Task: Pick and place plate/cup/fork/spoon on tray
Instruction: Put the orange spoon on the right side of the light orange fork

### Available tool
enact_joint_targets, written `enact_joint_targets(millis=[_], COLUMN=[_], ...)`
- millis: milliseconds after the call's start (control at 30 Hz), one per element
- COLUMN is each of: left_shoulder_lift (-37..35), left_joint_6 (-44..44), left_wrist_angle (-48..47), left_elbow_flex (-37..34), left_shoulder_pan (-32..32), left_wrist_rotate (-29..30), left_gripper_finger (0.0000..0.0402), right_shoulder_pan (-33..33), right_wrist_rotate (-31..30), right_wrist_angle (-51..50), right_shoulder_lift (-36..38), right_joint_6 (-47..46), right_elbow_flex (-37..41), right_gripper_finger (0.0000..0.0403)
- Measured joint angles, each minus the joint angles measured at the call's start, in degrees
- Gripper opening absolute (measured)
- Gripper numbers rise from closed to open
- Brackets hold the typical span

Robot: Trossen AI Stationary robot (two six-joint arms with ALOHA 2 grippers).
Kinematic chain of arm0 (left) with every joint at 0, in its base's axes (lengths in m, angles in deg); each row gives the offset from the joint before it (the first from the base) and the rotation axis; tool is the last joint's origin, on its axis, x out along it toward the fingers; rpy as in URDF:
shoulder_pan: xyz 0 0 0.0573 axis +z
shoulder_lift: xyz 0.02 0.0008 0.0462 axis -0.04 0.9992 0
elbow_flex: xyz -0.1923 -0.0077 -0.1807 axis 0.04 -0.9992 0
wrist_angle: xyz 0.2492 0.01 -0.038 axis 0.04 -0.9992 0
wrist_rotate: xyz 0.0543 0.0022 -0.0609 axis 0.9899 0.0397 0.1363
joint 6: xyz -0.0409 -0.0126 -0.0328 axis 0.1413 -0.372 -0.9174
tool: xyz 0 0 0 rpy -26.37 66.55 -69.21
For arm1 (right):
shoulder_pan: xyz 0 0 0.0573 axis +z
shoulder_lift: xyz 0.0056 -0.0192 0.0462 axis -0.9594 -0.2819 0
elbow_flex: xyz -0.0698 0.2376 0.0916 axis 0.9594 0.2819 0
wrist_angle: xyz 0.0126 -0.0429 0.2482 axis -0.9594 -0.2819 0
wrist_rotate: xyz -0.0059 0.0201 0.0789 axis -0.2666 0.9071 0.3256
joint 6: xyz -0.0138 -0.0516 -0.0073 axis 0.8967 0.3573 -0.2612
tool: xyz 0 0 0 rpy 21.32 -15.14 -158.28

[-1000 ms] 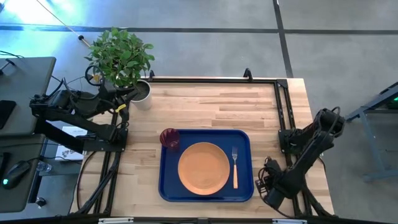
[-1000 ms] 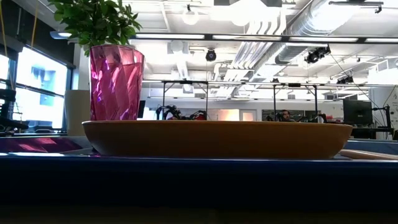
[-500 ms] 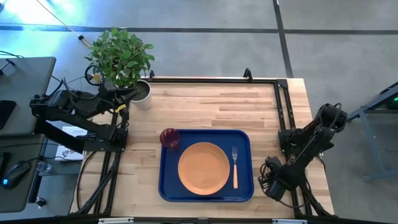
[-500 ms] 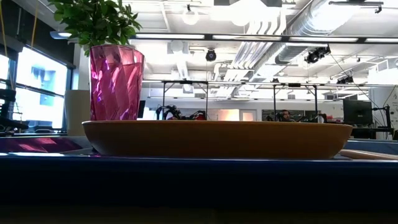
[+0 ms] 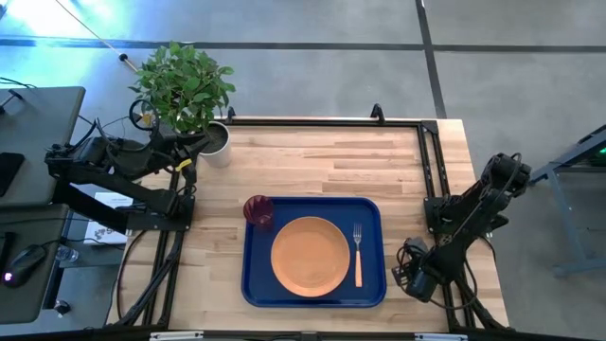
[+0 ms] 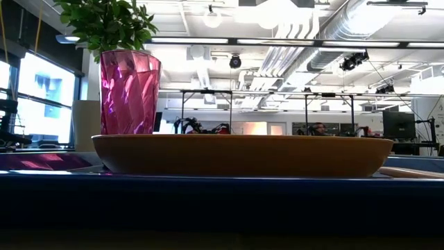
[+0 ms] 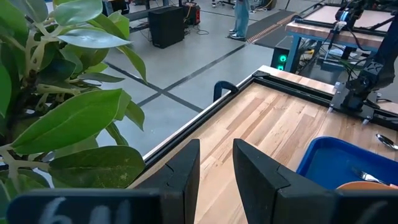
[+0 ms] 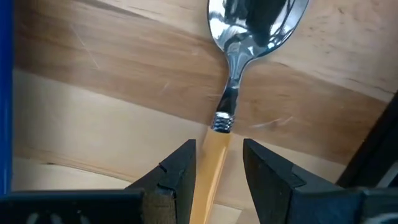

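While the right gripper [image 8: 216, 163] is lowered at the tabletop's [image 5: 331, 156] right edge, just beside the tray [image 5: 254, 284], its fingers [image 8: 177, 171] are held slightly apart on either side of the spoon's [image 8: 239, 68] handle, and no clamp on it can be made out. The spoon is seen lying flat on the wood, off the tray. The right arm is folded low along the frame. The left gripper [image 7: 214, 168] is parked by the plant [image 5: 185, 85] at the far left corner, fingers apart. On the tray are seen the plate [image 5: 310, 255], the fork [image 5: 358, 254] just to its right, and the cup [image 5: 258, 210] at the far left corner.
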Motion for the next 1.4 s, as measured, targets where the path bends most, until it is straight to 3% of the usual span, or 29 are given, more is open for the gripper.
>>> enact_joint_targets(millis=[633,1167,1400], left_shoulder_lift=[0.00,0.02,0.00], left_joint_6=[0.04,0.07,0.07], left_wrist_angle=[-0.04,-0.06,-0.07], left_elbow_flex=[-0.01,0.00,0.00], left_shoulder_pan=[0.00,-0.02,-0.02], left_wrist_rotate=[0.02,0.02,0.02], left_gripper_finger=[0.0087,0.0087,0.0087], right_shoulder_pan=[-4.91,-5.03,-5.09], right_wrist_rotate=[0.09,1.50,3.05], right_wrist_angle=[-3.16,-2.99,2.95], right_shoulder_lift=[-0.13,-0.15,0.12], right_joint_6=[5.53,6.69,8.35], right_elbow_flex=[0.00,0.00,3.93], right_gripper_finger=[0.0124,0.0124,0.0124])
